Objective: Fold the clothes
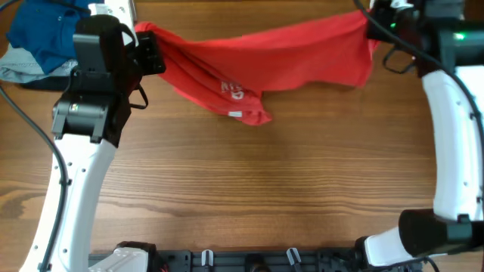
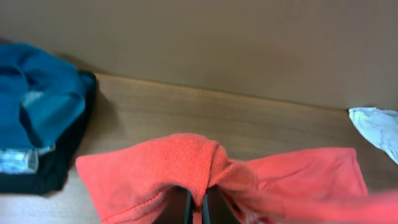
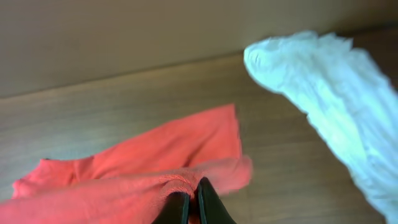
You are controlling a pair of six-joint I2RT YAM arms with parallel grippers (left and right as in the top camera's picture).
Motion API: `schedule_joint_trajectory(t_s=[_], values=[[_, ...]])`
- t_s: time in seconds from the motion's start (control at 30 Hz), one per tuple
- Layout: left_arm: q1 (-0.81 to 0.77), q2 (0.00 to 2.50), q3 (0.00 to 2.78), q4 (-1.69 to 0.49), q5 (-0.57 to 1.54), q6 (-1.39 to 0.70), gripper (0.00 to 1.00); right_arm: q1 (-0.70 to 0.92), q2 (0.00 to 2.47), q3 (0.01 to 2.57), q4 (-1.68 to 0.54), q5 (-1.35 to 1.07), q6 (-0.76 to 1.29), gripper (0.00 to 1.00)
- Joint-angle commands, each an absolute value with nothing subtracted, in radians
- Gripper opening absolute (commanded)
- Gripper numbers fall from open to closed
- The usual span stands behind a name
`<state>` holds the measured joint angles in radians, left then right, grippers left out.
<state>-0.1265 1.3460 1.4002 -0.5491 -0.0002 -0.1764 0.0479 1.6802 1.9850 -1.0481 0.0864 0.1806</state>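
Note:
The clothes, a red T-shirt (image 1: 265, 60) with white lettering, hang stretched across the far part of the table between both arms, the middle sagging down to the wood. My left gripper (image 1: 155, 54) is shut on the shirt's left end; in the left wrist view red fabric (image 2: 186, 162) bunches over the jaws of the left gripper (image 2: 198, 202), which pinch a fold. At the far right my right gripper (image 1: 372, 26) is shut on the other end; in the right wrist view the right gripper (image 3: 194, 198) pinches a red hem (image 3: 155, 186).
A pile of blue, pale grey and black garments (image 1: 38, 41) lies at the far left corner, also in the left wrist view (image 2: 37, 106). A white garment (image 3: 329, 106) lies at the far right. A brown wall (image 2: 217, 43) backs the wooden table (image 1: 265, 189).

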Motion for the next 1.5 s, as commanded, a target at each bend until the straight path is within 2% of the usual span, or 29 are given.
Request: schedule_joint_trajectory(t_s=[0.0, 0.23, 0.6, 0.83, 1.03, 1.13, 1.33, 1.47], values=[[-0.133, 1.305, 1.502, -0.553, -0.020, -0.085, 0.04, 0.004, 1.664, 2.026, -1.060, 0.078, 0.130, 0.04], [-0.159, 1.288, 1.720, -0.566, -0.020, -0.009, 0.04, -0.081, 1.608, 2.133, -1.062, 0.026, 0.131, 0.04], [-0.208, 1.273, 2.177, -0.832, -0.066, 0.101, 0.04, -0.106, 1.472, 2.258, -1.166, 0.028, 0.105, 0.04], [-0.208, 1.204, 2.201, -0.964, -0.160, 0.063, 0.04, -0.106, 1.364, 2.259, -1.252, 0.030, 0.123, 0.04], [-0.208, 1.112, 2.244, -1.009, -0.162, 0.037, 0.04, -0.106, 1.235, 2.299, -1.301, 0.031, 0.131, 0.04], [-0.207, 1.098, 2.289, -1.026, -0.186, 0.021, 0.04, -0.106, 1.197, 2.344, -1.329, 0.101, 0.134, 0.04], [-0.207, 1.216, 2.291, -1.098, -0.249, 0.021, 0.04, -0.106, 1.238, 2.379, -1.401, 0.133, 0.142, 0.04], [-0.207, 1.359, 2.291, -1.200, -0.285, 0.009, 0.04, -0.106, 1.380, 2.379, -1.524, 0.136, 0.150, 0.04]])
